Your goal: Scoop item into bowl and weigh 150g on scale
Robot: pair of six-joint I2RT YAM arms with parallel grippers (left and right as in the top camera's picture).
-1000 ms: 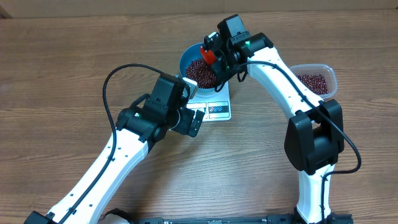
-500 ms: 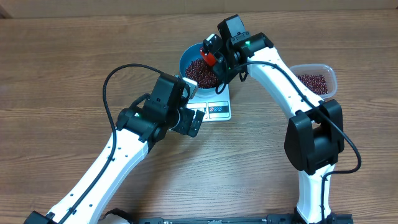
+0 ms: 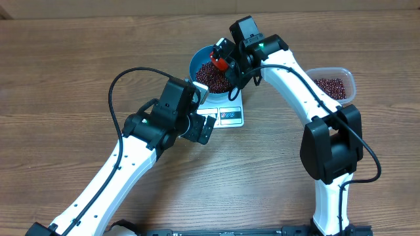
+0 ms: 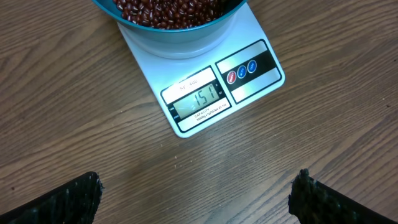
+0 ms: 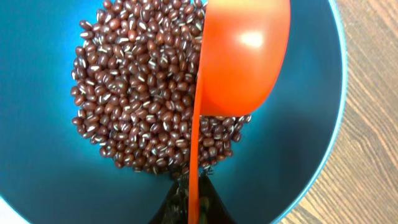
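1. Hanging over the blue bowl (image 5: 37, 180), the right claw (image 3: 228, 63) is clamped tight on the handle of an orange scoop (image 5: 242, 56). The scoop's head is turned over the small red-brown beans (image 5: 137, 93) and looks emptied, which suits tipping out rather than digging in.
2. The bowl stands on the white kitchen scale (image 4: 249, 93), at the platform end away from its display (image 4: 199, 99). That way every added bean registers and the readout is not covered.
3. The beans lie as a loose heap in the bottom of the bowl, above the scale. More of them sit in a clear plastic tub (image 3: 331, 84), well apart from the scale on the right arm's side, and this is likely the supply.
4. The left claw (image 3: 202, 128) hovers near the scale's display edge, spread wide and holding nothing. Its camera looks down on the readout, so it seems placed there for reading, not grasping.
5. The display shows 151, a hair over target, so I judge the weighing as good as done. What remains would be lifting the scoop clear without touching the bowl's rim, since a nudge would disturb the reading.
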